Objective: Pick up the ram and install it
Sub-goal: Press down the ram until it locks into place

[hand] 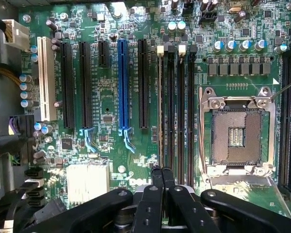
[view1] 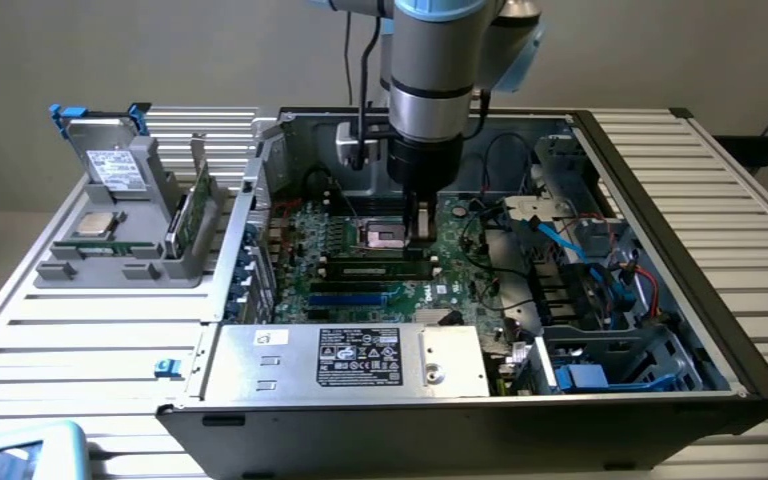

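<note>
Status: arm is down inside the open PC case (view1: 695, 222) on the bench (view1: 77, 340). The claw (view1: 420, 235) sits over the motherboard (hand: 111, 111), at about 4 o'clock of the empty CPU socket (view1: 387, 237) in the exterior view.

Claw state: fingers are pressed together with no gap visible. Can't tell whether the tips pinch anything or just bear on it.

The ram (hand: 160, 107) reads as the thin strip seen edge-on in the memory slot farthest from the socket. It runs from the claw tips to the white latch (hand: 160, 48) at the far end. In the exterior view that puts it at 6 o'clock of the socket, lying 9-to-3. Whether it's fully seated can't be told.

The grey parts holder (view1: 104, 265) sits at 9 o'clock of the case. The taller green card (view1: 193, 215) stands upright in it.

Handling, as a judgement:
- Light, thin and stiff, but it won't tolerate bending or twisting.
- Fragile at the chips and the contact edge.
- The bare board edge is slick and offers little to grab.
- Best hold is on the top edge or short ends, clear of chip faces and contacts.
- Load should go square into the slot. A tilt risks the slot or the latches.
</note>
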`<state>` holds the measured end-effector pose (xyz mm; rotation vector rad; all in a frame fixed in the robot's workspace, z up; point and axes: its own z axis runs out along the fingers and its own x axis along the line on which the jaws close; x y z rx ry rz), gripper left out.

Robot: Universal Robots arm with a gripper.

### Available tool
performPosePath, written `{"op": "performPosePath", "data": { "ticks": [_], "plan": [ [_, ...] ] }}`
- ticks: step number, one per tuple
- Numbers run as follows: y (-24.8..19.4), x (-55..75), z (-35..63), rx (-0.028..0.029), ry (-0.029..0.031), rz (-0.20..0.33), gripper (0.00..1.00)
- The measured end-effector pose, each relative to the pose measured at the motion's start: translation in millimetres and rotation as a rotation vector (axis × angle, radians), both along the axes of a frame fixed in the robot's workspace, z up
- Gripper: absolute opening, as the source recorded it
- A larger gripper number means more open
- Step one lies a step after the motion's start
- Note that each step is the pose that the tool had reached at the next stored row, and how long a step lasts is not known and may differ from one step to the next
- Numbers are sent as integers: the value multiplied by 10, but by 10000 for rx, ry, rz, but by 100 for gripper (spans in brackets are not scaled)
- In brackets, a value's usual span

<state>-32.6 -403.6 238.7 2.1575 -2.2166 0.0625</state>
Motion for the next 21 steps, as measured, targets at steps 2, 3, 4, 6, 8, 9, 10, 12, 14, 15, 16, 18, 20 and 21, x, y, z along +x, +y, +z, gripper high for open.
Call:
{"op": "performPosePath", "data": {
  "ticks": [2,3,4,6,8,9,10,12,14,15,16,18,20,21],
  "plan": [
    [-13,0,-4,86,0,-12,11],
    [-13,-1,-7,117,0,-27,11],
    [-13,-1,-10,146,0,-46,11],
    [-13,-1,-15,160,0,-98,11],
    [-14,-1,-20,161,0,-156,11],
    [-13,-1,-24,163,-1,-184,11],
    [-13,-1,-30,164,-1,-213,11],
    [-13,0,-40,163,-2,-274,11],
    [-13,-1,-53,164,-2,-331,11],
    [-13,0,-59,164,-2,-355,11],
    [-13,0,-63,165,-3,-368,11],
    [-13,0,-74,165,-3,-383,11],
    [-13,0,-84,164,-2,-385,11],
    [-13,0,-90,164,-3,-385,11]
  ]
}}
